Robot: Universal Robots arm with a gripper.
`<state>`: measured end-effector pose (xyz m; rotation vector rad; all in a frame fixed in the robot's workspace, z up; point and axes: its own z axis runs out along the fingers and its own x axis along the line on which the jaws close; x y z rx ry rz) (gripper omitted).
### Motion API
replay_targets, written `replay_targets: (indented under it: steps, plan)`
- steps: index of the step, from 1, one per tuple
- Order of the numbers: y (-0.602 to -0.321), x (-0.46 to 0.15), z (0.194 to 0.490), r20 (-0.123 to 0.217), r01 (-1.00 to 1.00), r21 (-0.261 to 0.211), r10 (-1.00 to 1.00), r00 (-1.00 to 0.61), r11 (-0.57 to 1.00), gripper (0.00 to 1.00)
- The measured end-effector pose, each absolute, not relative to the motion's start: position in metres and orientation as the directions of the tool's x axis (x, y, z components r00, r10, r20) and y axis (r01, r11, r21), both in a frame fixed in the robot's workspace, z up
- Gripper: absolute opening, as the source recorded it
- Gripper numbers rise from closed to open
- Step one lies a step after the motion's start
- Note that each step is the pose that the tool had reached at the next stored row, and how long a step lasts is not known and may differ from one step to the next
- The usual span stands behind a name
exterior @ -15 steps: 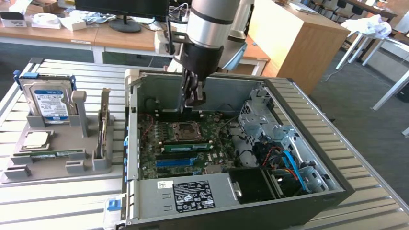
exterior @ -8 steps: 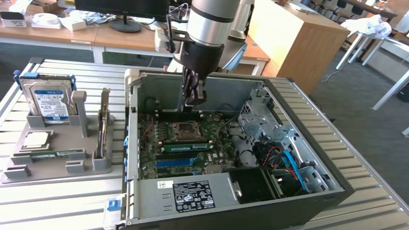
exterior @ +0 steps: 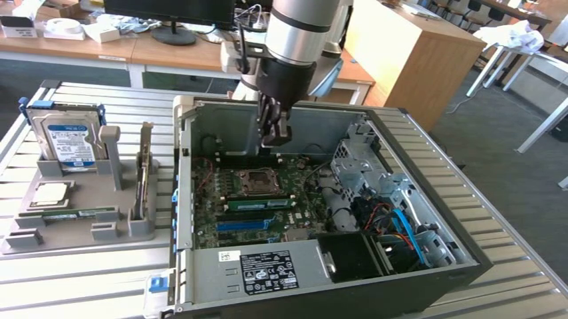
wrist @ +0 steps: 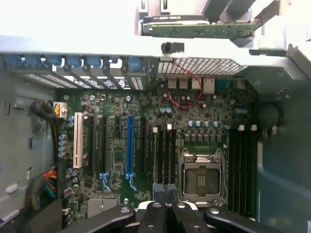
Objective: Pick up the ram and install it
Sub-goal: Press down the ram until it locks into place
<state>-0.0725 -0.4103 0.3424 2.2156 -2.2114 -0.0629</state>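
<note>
Clenched tight, with nothing visibly pinched between the fingers: gripper, hanging on the arm over the open computer case, above the motherboard and just past the empty processor socket. Well apart from it, toward the exterior view's left: the ram, standing on edge in the second groove from the front of the grey holder on the slatted metal table, pale label showing, print too small to read. Just behind it in the same holder, the square silver processor; behind that, standing upright, the hard drive with a blue-and-white label and a mark that reads like "WD", the rest illegible. At the holder's side nearest the case, standing on edge, a thin card. Inside the case, in the slot beside the socket, a green strip, another memory stick. On the silver box at the case's near edge, a black-and-white sticker crowded with symbols and fine print, unreadable. From the wrist view, fingers pressed together over the board at the gripper, the open socket just beside them, with a long blue slot and a white slot further along.
</note>
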Motion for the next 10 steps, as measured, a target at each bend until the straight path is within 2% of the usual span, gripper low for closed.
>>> replay_targets:
  steps: [10]
  plan:
    - [-0.410, -0.053, 0.342, -0.021, -0.999, 0.036, -1.000, 0.002, -0.002, 0.10]
